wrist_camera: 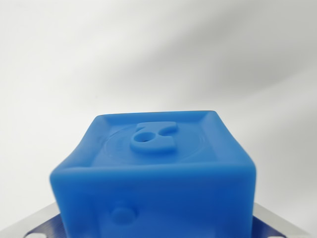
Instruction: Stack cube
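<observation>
A blue cube [153,168] fills the lower half of the wrist view, very close to the camera. Its upper face has a raised rim and an embossed figure, and its near face carries a small round stud. Silver fingers [32,225] show at the bottom left and bottom right corners, pressed against the cube's two sides. My gripper [156,230] is shut on the cube. The fingertips themselves are hidden behind the cube. No second cube appears in this view.
Behind the cube lies a plain white surface [158,54] with soft grey shadows running diagonally across the upper right.
</observation>
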Controlling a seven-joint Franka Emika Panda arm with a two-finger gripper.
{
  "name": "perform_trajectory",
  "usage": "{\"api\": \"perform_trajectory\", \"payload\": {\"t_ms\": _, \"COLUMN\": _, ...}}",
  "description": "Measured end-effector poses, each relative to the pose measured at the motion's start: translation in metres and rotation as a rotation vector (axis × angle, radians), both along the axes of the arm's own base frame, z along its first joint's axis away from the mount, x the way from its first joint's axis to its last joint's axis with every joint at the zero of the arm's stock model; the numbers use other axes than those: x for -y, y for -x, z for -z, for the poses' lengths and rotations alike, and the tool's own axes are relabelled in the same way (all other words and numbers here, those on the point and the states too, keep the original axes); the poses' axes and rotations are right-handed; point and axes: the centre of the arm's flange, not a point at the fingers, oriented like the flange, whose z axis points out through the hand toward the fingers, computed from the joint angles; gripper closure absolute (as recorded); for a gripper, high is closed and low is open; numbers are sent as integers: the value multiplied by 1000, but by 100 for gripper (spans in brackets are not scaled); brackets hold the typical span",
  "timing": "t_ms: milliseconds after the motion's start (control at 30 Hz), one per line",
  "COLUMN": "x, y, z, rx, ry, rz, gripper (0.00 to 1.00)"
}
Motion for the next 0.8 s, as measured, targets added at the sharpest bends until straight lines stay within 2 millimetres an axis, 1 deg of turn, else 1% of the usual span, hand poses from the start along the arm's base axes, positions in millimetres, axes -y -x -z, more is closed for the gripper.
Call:
{"api": "perform_trajectory", "payload": {"t_ms": 200, "x": 8, "y": -7, "z": -1, "rx": -5, "ry": 1, "rz": -47, "gripper": 100}}
{"api": "perform_trajectory", "payload": {"t_ms": 800, "x": 31, "y": -30, "z": -11, "rx": -4, "ry": 2, "rz": -197, "gripper": 100}}
